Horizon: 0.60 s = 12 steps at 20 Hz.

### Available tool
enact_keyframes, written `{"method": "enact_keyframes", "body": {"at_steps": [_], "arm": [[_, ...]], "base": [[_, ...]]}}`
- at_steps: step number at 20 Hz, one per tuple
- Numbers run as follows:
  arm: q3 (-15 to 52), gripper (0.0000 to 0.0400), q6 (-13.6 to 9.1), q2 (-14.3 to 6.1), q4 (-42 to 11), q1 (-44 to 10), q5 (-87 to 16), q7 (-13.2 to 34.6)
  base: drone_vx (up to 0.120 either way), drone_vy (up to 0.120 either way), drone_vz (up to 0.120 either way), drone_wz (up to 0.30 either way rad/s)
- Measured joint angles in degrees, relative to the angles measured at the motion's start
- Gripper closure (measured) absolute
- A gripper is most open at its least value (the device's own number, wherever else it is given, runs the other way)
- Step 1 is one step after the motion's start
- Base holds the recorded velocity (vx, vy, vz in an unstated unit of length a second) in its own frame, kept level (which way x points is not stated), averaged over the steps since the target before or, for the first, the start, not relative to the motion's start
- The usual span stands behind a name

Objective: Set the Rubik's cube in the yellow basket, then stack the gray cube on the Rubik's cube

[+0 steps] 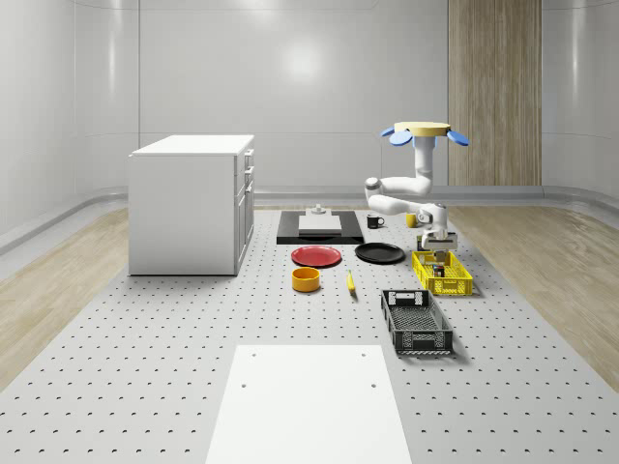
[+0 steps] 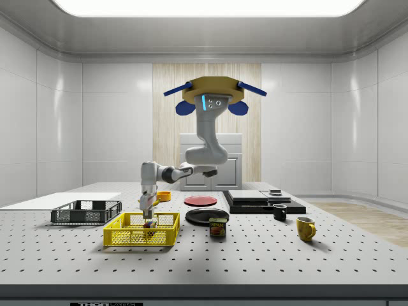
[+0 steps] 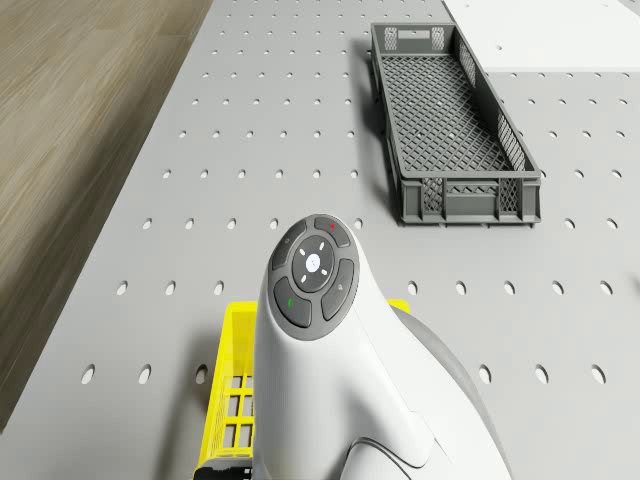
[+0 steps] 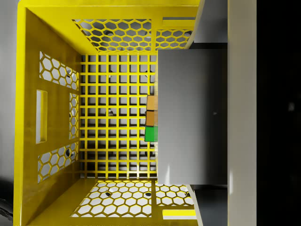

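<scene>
Wrist view tells you most of it: the gray cube (image 4: 188,117) sits right up against the camera, and a strip of the Rubik's cube (image 4: 151,125) (orange and green tiles) pokes out from under its edge, down on the floor of the basket (image 4: 28,117). So I'd say the first half is done and you're on the stacking step now.

Gripper (image 2: 148,215) reads as closed around the gray cube. The fingers themselves are hard to pick out, but the block hangs right in front of the wrist, so it's being carried, not resting on anything that I can tell. From the side, the gripper hangs just inside the top of the basket, roughly mid-length. Can't tell from here if the gray cube is already touching the Rubik's cube.

Drone (image 2: 210,95) hovers well above the desk (image 2: 255,255), off toward the side view's right of the basket, arm reaching across and down.

Next move, as I see it: the two cubes don't look centred, with the Rubik's cube showing on one side only. You'd want to nudge over it, come straight down till it seats flat, then let go gently so it doesn't slide off.
</scene>
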Motion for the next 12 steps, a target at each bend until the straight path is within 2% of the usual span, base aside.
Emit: {"method": "enact_keyframes", "body": {"at_steps": [1, 5, 12], "arm": [[0.0, 0.015, 0.02, -0.02, 0.0, -0.01, 0.01, 0.01], [0.01, 0.015, 0.08, -0.09, 0.01, -0.04, 0.04, 0.03], [0.02, 0.015, 0.19, -0.21, 0.02, -0.09, 0.09, 0.07]], "base": [[0.0, 0.0, 0.0, 0.0], [0.0, 0.0, -0.12, 0.0], [0.0, -0.011, -0.006, 0.0]]}}
